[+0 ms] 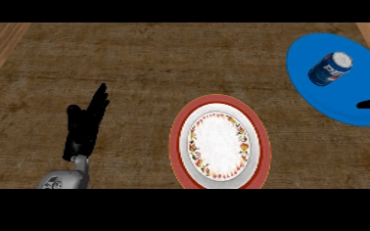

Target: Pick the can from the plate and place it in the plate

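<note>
Down at the lower left you see the left robot hand [85, 122], well to the left of the red-rimmed plate [177, 127]. Its fingers are straight and point up, away from you, and the thumb stands apart on the left; it is released and holds nothing. A short piece of grey forearm [65, 178] shows below it. It touches no object and rests over the bare wooden table [145, 63].

Your right robot hand [363, 103] shows only as a small black tip at the right edge, to the right of the red-rimmed plate and over the lower part of the blue plate [307, 85]. So little of it is visible that you cannot tell whether it is released or clenched.

Between the two hands, low in the view, lies the red-rimmed plate, with a white middle and a ring of red and yellow pattern inside its rim. Nothing lies on it.

Up and to the right of that plate sits the blue plate, cut off by the right edge. The can [330, 69] stands upright on it, dark blue with white lettering, its silver top pointing up. The can is well apart from the red-rimmed plate and near the black tip, not touching it.
</note>
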Robot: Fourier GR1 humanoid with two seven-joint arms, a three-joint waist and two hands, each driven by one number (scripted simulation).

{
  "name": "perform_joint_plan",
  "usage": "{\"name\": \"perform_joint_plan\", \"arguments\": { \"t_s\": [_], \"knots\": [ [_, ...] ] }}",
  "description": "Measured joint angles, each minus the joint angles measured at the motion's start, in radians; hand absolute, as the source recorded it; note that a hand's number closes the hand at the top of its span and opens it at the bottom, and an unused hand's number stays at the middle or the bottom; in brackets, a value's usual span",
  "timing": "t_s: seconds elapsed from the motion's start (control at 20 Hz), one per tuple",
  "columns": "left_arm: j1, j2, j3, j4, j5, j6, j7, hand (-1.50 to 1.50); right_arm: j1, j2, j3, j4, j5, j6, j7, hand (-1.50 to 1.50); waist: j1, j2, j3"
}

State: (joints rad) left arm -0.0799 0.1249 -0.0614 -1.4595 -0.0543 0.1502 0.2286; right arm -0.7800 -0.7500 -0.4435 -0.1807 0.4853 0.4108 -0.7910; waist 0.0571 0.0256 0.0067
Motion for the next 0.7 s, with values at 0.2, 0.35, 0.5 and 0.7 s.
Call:
{"name": "perform_joint_plan", "arguments": {
  "t_s": [0.2, 0.35, 0.5, 0.7],
  "knots": [
    [0.012, -0.005, -0.006, 0.001, -0.010, 0.005, -0.017, 0.00, 0.015, -0.014, 0.002, 0.008, 0.000, -0.012, -0.011, -1.50, 0.003, 0.001, 0.000],
    [0.008, -0.002, -0.003, -0.008, -0.009, 0.002, -0.012, 0.00, 0.023, -0.026, 0.003, 0.016, 0.000, -0.019, -0.011, -1.50, 0.006, 0.002, 0.001],
    [0.006, -0.009, -0.010, -0.009, -0.013, 0.004, -0.011, 0.00, 0.033, -0.047, 0.000, 0.021, -0.003, -0.021, -0.015, -1.50, 0.006, 0.004, 0.002],
    [-0.002, -0.009, -0.006, -0.010, -0.010, 0.003, -0.005, 0.00, 0.043, -0.062, -0.007, 0.027, -0.010, -0.033, -0.020, -1.50, 0.009, 0.006, 0.003]
  ]
}}
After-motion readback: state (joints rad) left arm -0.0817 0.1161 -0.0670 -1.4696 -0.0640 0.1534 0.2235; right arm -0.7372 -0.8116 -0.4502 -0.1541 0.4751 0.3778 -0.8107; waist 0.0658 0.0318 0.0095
